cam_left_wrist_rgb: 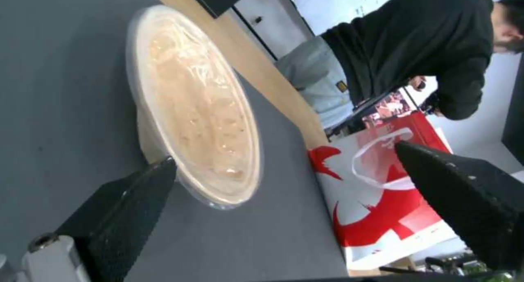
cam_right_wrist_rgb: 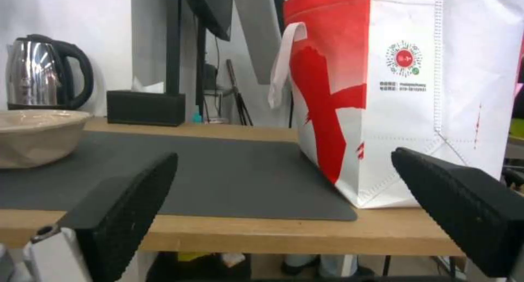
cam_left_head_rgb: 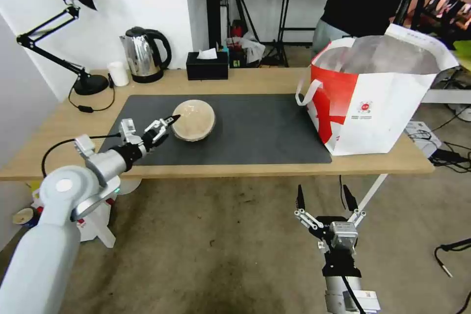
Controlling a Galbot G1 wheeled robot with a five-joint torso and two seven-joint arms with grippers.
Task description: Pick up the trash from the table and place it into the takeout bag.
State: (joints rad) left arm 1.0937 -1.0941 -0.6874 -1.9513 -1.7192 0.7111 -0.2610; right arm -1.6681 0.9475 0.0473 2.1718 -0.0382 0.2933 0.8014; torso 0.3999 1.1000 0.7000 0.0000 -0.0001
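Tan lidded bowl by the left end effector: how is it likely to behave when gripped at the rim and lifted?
The tan lidded bowl looks thin-walled, so its rim may flex under pinching. Its clear lid appears smooth, possibly slippery. Its rounded base could let it rock or slide on the mat if the open left end effector nudges it first.

tan bowl (cam_left_head_rgb: 194,119), red-white bag (cam_left_head_rgb: 373,103), grey mat (cam_left_head_rgb: 255,132)

The table (cam_left_head_rgb: 255,78) was light wood, topped by a matt dark grey mat (cam_left_head_rgb: 255,132). The tan bowl (cam_left_head_rgb: 194,120) carried a glossy clear plastic lid. The takeout bag (cam_left_head_rgb: 378,103) looked woven, foil-lined. The kettle (cam_left_head_rgb: 142,54) was polished metal.
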